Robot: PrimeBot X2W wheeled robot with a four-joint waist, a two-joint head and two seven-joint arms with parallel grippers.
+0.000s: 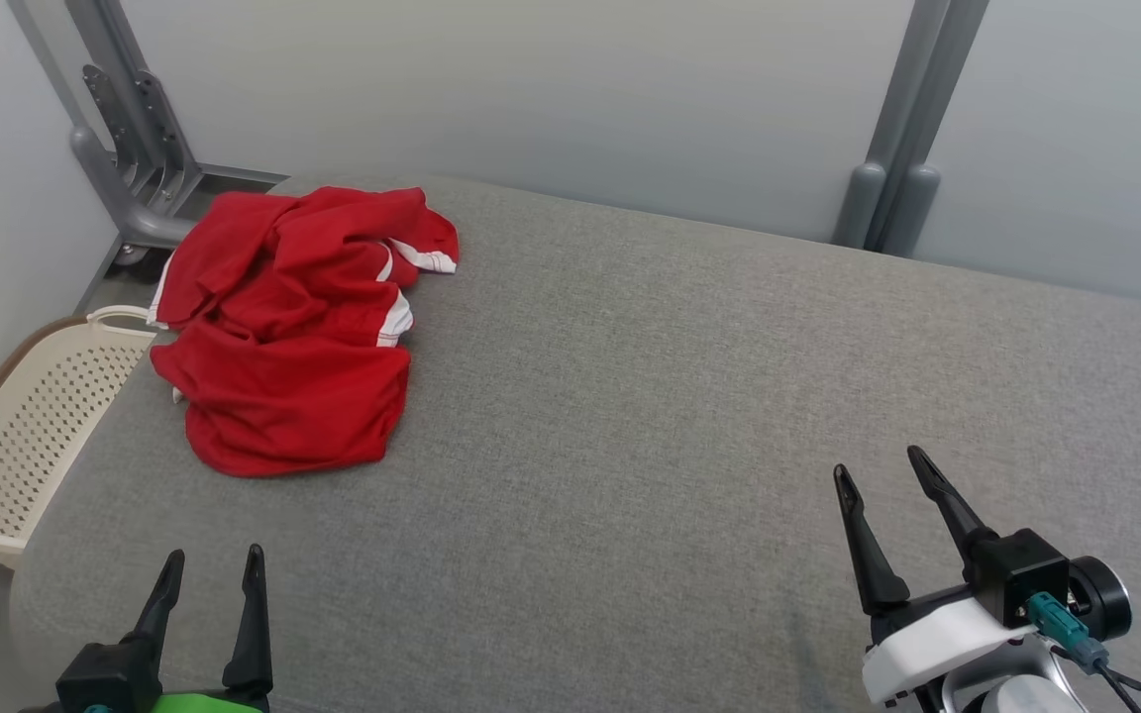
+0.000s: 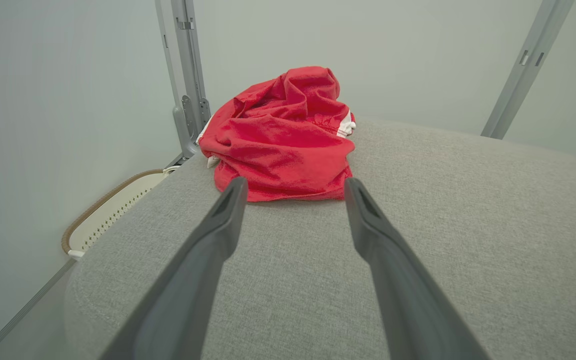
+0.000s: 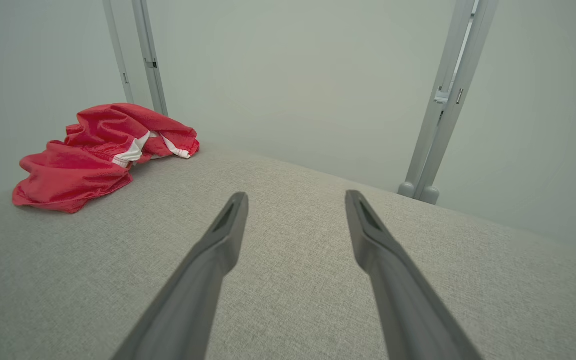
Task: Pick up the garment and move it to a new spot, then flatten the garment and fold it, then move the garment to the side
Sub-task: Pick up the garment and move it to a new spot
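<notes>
A crumpled red garment (image 1: 288, 332) with white trim lies in a heap at the far left of the grey padded table (image 1: 689, 396). My left gripper (image 1: 214, 557) stands open at the near left edge, well short of the heap. Through its wrist camera the garment (image 2: 283, 140) sits just beyond the open left gripper (image 2: 295, 184). My right gripper (image 1: 878, 465) hangs open over bare table at the near right, far from the cloth. In the right wrist view the garment (image 3: 98, 152) lies off to the left of the open right gripper (image 3: 296, 196).
A cream perforated basket (image 1: 31, 426) stands on the floor beside the table's left edge. Grey metal posts (image 1: 130, 129) rise at the back left, and another post (image 1: 892, 168) at the back right, against pale walls.
</notes>
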